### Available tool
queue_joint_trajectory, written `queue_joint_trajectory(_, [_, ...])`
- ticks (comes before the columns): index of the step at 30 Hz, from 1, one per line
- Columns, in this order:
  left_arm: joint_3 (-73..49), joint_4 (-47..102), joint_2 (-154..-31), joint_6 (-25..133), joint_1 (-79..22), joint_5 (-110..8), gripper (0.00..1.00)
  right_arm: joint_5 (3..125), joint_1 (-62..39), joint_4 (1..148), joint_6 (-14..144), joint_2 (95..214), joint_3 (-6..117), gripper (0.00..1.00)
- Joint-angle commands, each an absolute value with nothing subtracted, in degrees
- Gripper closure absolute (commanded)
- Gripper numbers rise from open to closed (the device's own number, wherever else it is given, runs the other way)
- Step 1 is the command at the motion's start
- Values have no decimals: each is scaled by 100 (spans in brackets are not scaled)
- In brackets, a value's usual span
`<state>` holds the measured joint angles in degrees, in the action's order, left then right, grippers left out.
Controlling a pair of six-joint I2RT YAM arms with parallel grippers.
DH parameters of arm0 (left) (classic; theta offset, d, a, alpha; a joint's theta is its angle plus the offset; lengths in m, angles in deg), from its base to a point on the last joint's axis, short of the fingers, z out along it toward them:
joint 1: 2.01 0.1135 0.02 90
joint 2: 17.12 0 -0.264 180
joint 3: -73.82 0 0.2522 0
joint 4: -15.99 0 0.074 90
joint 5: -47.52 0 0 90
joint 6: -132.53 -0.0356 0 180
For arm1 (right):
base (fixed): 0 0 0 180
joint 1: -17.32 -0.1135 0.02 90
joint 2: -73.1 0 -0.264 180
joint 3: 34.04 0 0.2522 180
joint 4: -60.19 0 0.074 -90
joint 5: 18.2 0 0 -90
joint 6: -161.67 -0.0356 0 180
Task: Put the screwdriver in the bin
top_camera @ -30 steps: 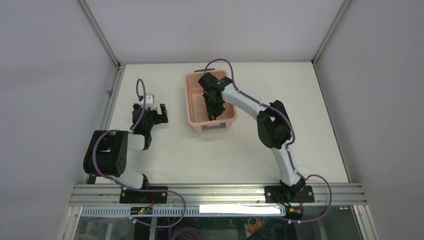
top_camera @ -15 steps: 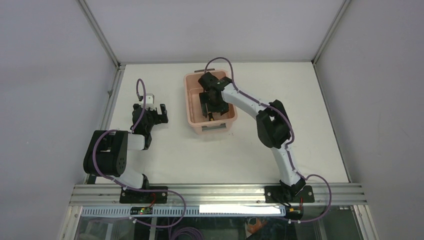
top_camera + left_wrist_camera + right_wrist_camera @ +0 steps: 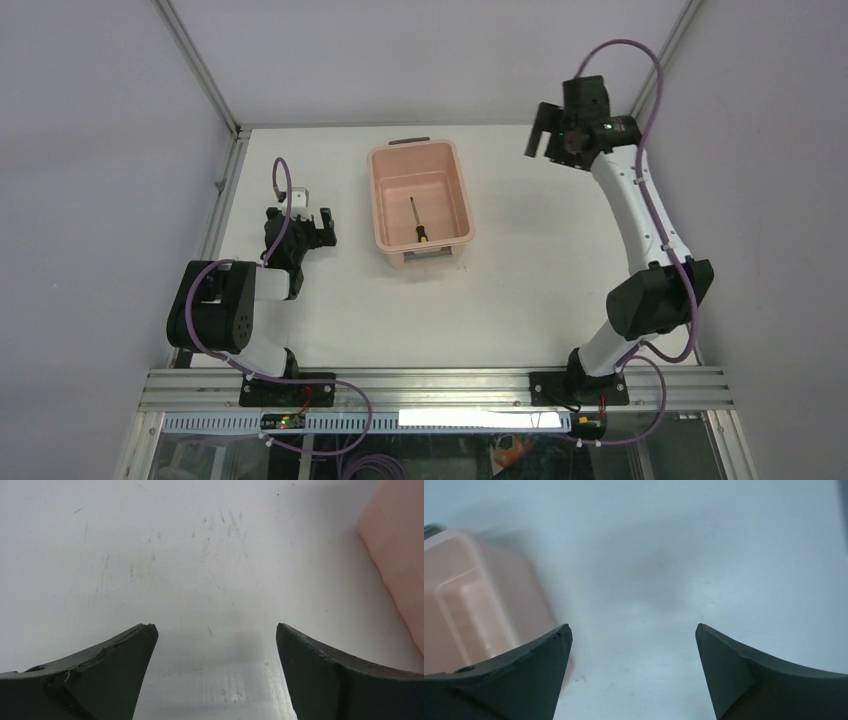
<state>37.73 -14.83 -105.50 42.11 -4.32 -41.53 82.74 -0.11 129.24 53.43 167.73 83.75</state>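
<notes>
Pink plastic bin (image 3: 374, 205) holds the screwdriver (image 3: 417, 220): it lies flat on the bin's floor, handle toward the near wall, shaft toward the far one, so I judge the job done. My right jaws stand wide open and empty, held up to the right of the bin, clear of its rim. My left jaws, open too with nothing between them, hang low over the table (image 3: 520, 290) left of the bin, out of the way.
</notes>
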Motion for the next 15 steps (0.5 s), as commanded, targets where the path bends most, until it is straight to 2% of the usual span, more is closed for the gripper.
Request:
queue_joint_trajectory(1, [3808,-1631,-10352,4308,-480,-4302,1,8543,1031,12897,5811,16366,7852,1])
queue_joint_trajectory(7, [3808,-1631,-10344,4306,-479,-4301,1,9120,1562,13005,5703,16212,7760,1])
queue_joint_trajectory(15, [3808,-1631,-10350,4306,-480,-4301,1,8918,1565,12695,5544,15864,7368,1])
